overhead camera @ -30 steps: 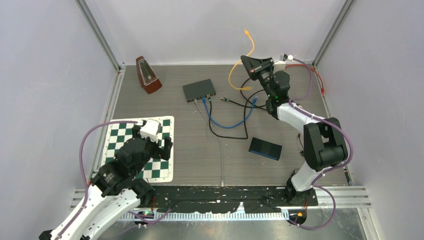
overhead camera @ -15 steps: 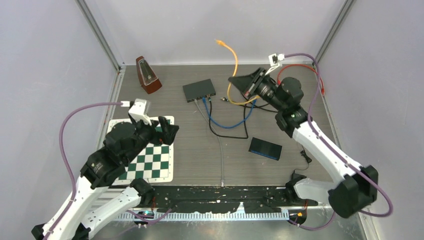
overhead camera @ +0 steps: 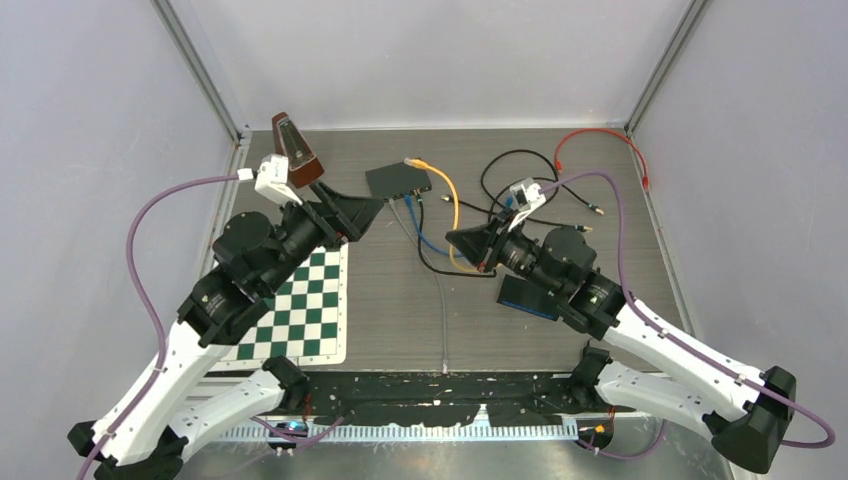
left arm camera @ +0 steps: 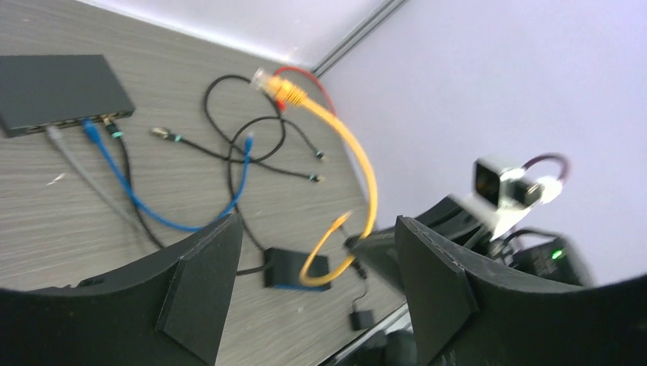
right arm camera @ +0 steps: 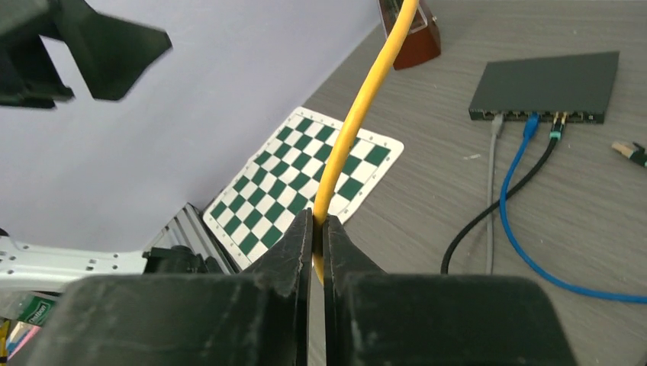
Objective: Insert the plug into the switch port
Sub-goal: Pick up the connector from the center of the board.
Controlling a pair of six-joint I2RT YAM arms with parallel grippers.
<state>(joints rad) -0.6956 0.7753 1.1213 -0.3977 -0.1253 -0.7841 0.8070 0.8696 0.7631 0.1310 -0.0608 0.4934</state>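
Note:
The black switch (overhead camera: pixel 398 180) lies at the back centre of the table, with grey, blue and black cables in its front ports (right arm camera: pixel 534 116). My right gripper (overhead camera: pixel 457 241) is shut on a yellow cable (overhead camera: pixel 452 205) and holds it above the table in front of the switch. The cable arcs up and back, and its clear plug (overhead camera: pixel 413 161) hangs just over the switch's right end. The right wrist view shows the fingers pinching the yellow cable (right arm camera: pixel 366 99). My left gripper (overhead camera: pixel 362 212) is open and empty, raised left of the switch. Its view shows the plug (left arm camera: pixel 267 76) and the switch (left arm camera: pixel 53 91).
A brown metronome (overhead camera: pixel 292 148) stands at the back left. A green-and-white chessboard mat (overhead camera: pixel 305 310) lies under the left arm. A black box with a blue edge (overhead camera: pixel 530 297) sits under the right arm. Loose black cables (overhead camera: pixel 520 170) and a red cable (overhead camera: pixel 600 140) lie at the back right.
My right arm came forward from the back toward the centre, carrying the yellow cable; its plug now hangs by the switch. My left arm rose from the chessboard toward the switch.

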